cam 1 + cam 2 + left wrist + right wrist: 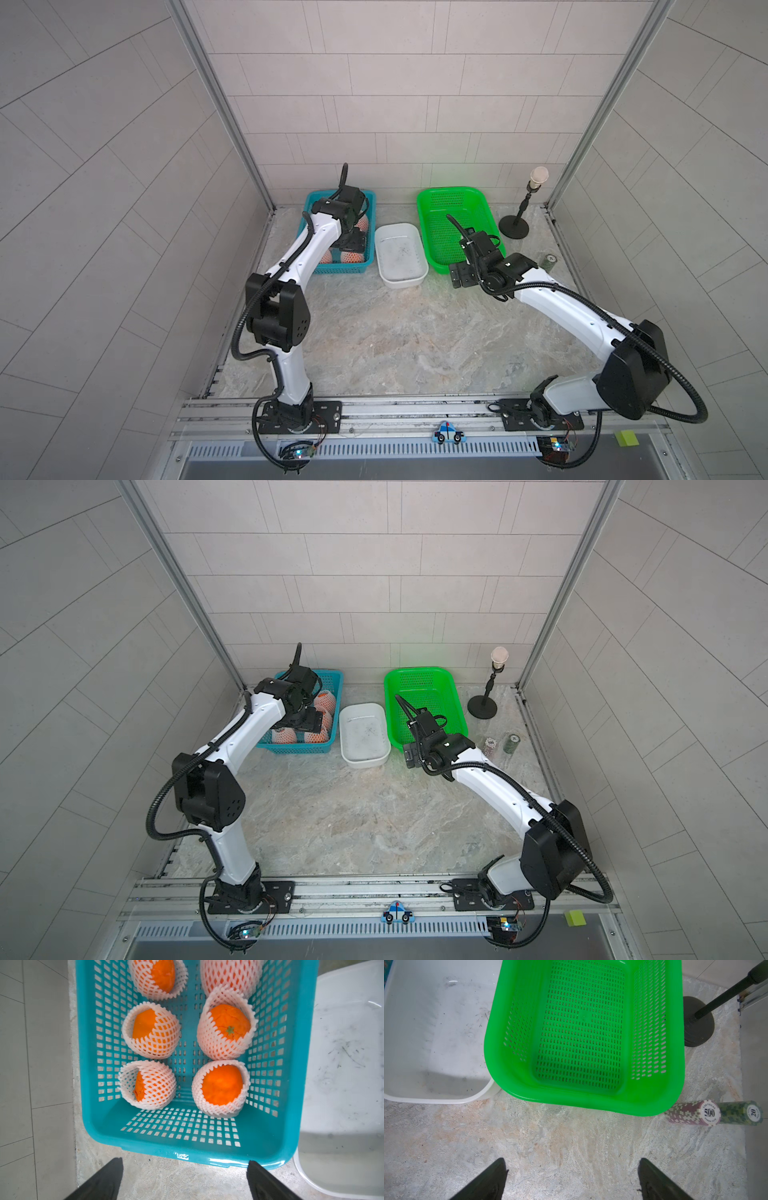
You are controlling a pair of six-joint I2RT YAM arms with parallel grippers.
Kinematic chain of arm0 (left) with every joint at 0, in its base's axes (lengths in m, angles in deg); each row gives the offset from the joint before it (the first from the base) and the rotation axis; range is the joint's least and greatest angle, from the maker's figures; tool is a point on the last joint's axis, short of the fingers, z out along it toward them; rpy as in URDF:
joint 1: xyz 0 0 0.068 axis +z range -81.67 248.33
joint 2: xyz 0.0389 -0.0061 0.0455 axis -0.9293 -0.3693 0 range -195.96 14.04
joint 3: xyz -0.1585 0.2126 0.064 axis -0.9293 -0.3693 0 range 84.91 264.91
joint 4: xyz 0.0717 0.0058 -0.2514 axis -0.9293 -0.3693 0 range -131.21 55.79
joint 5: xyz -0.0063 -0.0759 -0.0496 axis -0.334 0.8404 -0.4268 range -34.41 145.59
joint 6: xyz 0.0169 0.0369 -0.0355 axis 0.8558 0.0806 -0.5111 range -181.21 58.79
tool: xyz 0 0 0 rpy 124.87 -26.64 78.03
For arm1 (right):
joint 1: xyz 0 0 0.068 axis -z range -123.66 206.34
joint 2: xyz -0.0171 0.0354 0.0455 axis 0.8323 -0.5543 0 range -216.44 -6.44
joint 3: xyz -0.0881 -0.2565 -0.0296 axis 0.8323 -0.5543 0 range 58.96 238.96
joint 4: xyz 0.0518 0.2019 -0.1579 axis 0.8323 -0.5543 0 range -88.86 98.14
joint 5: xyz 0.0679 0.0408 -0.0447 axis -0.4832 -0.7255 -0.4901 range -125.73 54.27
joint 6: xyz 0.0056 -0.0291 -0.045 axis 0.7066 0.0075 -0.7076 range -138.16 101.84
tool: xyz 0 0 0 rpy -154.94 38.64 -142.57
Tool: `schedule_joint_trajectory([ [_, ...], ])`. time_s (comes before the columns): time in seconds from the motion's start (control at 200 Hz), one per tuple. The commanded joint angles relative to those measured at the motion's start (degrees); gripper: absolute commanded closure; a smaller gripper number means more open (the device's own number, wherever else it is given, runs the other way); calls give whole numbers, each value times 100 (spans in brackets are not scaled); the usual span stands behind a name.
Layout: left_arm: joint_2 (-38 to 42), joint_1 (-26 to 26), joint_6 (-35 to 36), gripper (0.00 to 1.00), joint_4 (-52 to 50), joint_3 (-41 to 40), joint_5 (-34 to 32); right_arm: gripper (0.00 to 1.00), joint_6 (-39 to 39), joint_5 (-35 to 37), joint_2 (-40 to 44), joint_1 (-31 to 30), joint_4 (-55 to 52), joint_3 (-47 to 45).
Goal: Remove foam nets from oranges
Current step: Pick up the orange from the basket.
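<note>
Several oranges (221, 1084), each wrapped in a white foam net (158, 1076), lie in two rows inside the blue basket (207, 1157). Orange skin shows at each net's open end. In both top views my left arm covers most of the basket (340, 269), and only some netted oranges (325, 701) show beside it. My left gripper (185, 1162) hangs open over the basket's near edge (352, 240), holding nothing. My right gripper (572, 1160) is also open and holds nothing. It sits above bare tabletop in front of the green basket (461, 274).
A white tub (401, 284) stands between the blue basket and the green basket (581, 1032); both tub and green basket hold nothing. Two chip stacks (691, 1114) lie by the green basket's near right corner. A black stand (515, 226) stands at the back right.
</note>
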Motion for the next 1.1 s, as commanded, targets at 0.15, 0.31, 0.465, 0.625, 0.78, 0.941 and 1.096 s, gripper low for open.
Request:
schedule_joint_trajectory([
  [0.15, -842, 55, 20, 0, -555, 970, 501, 0, -92, 280, -245, -51, -268, 197],
  [0.31, -1231, 98, 15, 0, -627, 1361, 674, 0, -86, 296, -256, -54, -253, 171],
  [0.465, -1476, 142, -20, 0, -596, 1492, 777, 0, -88, 373, -258, -54, -252, 141],
  [0.625, -1666, 204, -44, 0, -571, 1489, 864, 1, -87, 391, -226, -54, -228, 92],
  [0.78, -1798, 243, -53, 0, -562, 1423, 804, 0, -67, 401, -206, -54, -199, 36],
  [0.941, -1925, 360, -72, 0, -509, 1319, 821, 0, -45, 402, -149, -54, -150, -21],
  [1.096, -2023, 368, -91, 0, -480, 1294, 914, 0, -26, 414, 26, -51, 22, -169],
])
